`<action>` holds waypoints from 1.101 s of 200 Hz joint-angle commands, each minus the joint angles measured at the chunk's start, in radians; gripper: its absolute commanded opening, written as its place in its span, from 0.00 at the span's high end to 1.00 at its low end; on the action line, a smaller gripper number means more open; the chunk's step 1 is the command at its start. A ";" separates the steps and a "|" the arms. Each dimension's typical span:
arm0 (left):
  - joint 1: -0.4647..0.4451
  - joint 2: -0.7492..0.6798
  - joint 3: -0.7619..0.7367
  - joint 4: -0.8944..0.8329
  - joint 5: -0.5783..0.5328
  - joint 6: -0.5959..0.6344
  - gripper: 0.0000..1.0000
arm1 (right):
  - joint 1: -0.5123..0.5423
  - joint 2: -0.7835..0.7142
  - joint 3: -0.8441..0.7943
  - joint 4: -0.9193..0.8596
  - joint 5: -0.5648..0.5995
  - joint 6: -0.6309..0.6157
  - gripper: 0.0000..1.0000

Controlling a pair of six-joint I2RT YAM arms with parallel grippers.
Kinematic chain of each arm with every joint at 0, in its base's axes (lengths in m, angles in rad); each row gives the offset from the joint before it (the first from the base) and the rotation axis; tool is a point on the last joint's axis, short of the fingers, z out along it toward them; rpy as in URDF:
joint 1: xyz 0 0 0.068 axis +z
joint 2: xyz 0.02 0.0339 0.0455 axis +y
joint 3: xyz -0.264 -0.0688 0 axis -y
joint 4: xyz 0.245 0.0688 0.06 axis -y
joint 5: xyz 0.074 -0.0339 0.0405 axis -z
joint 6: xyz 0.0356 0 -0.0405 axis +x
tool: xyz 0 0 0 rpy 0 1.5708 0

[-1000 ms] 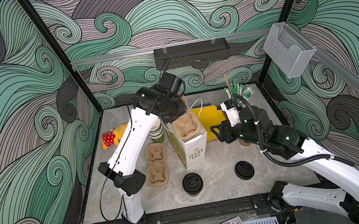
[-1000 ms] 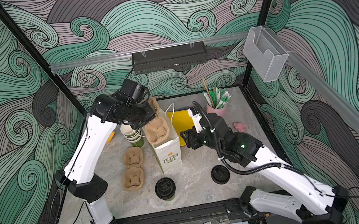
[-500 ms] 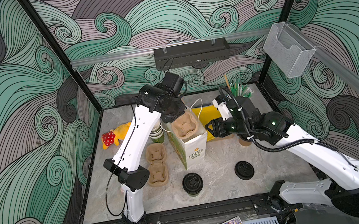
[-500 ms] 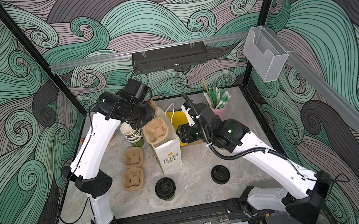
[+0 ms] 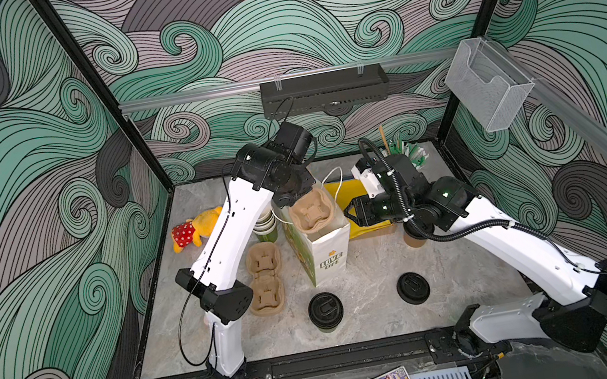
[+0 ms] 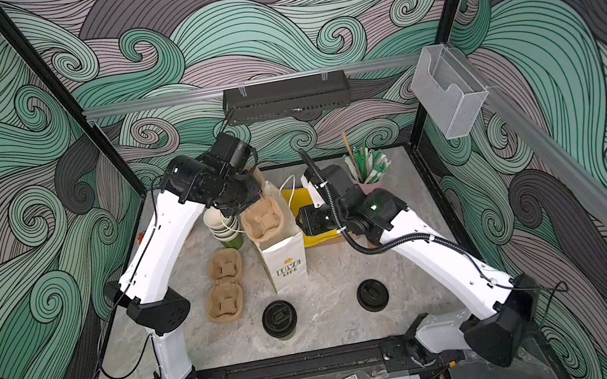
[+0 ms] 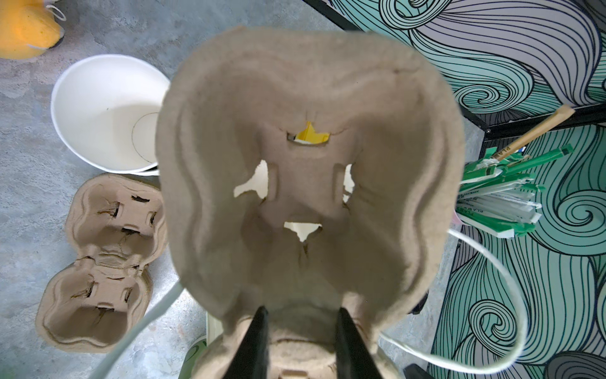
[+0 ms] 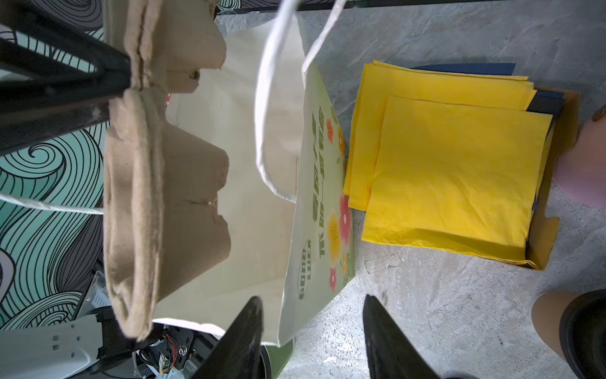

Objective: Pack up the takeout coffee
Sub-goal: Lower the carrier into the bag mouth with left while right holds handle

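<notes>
Takeout coffee not yet packed: neither cup is in any jaw. The lidded cup (image 5: 325, 311) stands on the table well clear of both grippers. The tan cup (image 8: 547, 325) stands off to one side of the right jaws, tucked under that arm in a top view.

Left gripper (image 7: 301, 331): jaws clamped on the middle ridge of the cup carrier (image 5: 312, 212), one pocket hanging beyond the fingertips over the mouth of the paper bag (image 5: 326, 254). Cannot tell how far the carrier is inside.

Right gripper (image 8: 311, 305): jaws parted, not yet astride the bag's near wall. The paper edge is still beyond the fingertips; no pinch seen.

Risks, as judged:
- The carrier looks about as wide as the bag mouth. If pushed down off-centre it likely catches the rim and crumples or tips the bag.
- The bag handle (image 8: 262, 137) loops loose just beyond the right jaws, beside the carrier; a pocket edge could hook it.
- If the right jaws shut too shallow, the wall slips out and the mouth sags. Too hard a pull, and the light bag slides or falls.
- The right arm passes over the tan cup; a low sweep could knock it over.
</notes>
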 commanded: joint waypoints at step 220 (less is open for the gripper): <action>-0.011 0.036 0.007 -0.029 -0.001 -0.060 1.00 | -0.001 0.101 0.050 0.043 -0.059 0.051 0.91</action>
